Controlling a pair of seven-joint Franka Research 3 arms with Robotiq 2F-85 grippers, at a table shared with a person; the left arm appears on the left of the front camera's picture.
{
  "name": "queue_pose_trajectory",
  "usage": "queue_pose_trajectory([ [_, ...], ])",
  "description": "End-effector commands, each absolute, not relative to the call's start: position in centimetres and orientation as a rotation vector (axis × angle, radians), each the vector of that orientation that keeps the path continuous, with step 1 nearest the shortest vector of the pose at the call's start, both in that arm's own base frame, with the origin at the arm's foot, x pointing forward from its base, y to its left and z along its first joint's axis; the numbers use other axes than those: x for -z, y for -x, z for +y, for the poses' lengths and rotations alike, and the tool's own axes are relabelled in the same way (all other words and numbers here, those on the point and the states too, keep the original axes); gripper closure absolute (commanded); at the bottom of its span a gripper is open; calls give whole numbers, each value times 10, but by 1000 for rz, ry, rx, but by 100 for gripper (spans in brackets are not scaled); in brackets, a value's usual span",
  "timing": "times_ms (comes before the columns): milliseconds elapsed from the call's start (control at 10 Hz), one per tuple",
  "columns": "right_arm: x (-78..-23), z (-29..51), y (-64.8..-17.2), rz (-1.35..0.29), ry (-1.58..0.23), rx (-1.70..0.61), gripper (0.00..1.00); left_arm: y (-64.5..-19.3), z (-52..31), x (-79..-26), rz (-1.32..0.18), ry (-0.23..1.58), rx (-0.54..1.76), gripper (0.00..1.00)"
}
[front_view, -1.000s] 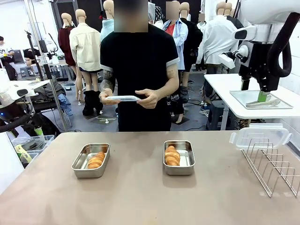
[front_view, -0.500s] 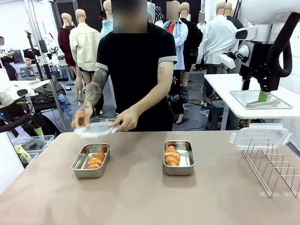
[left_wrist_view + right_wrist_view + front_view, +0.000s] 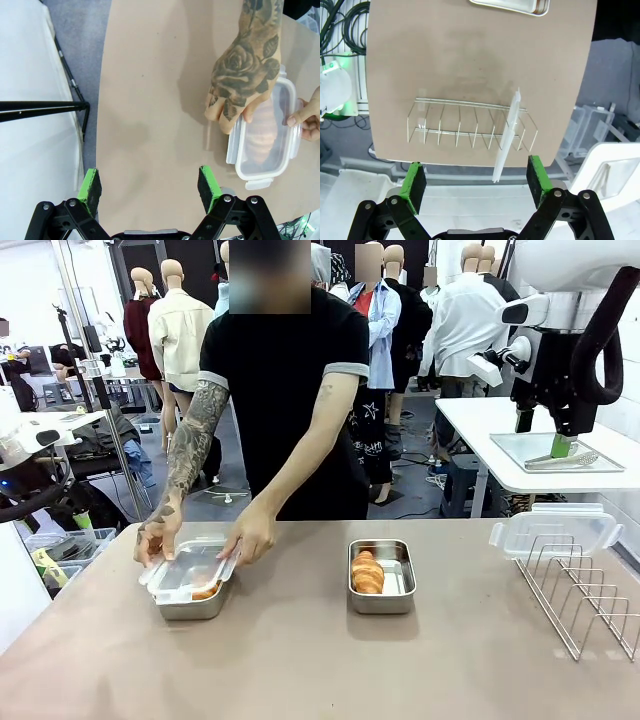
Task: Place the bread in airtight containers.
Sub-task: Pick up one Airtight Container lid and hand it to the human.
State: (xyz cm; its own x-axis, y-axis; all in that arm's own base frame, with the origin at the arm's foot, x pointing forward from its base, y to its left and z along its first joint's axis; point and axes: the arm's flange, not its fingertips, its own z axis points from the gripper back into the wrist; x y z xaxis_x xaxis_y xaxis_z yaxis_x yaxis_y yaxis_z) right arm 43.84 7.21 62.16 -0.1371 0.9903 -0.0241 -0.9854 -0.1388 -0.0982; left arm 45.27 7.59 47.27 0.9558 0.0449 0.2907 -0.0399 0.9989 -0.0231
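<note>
On the table, the person's hands press a lid onto one container. The other roll, in its open pan, looks soft and needs a light mid-body pinch. Open and empty hang the left gripper and the right gripper.

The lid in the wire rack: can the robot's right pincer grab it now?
Probably yes. The right pincer hangs open above the wire rack, and the clear lid stands on edge in it, with nothing in between.
</note>
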Motion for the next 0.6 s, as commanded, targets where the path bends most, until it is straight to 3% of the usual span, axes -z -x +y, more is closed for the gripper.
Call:
queue_pose_trajectory([
  [0, -621, 72, -437, -59, 103, -1703, 0, -452, 77, -473, -296, 14, -50, 0],
  [500, -621, 72, -437, -59, 103, -1703, 0, -452, 77, -473, -296, 14, -50, 0],
])
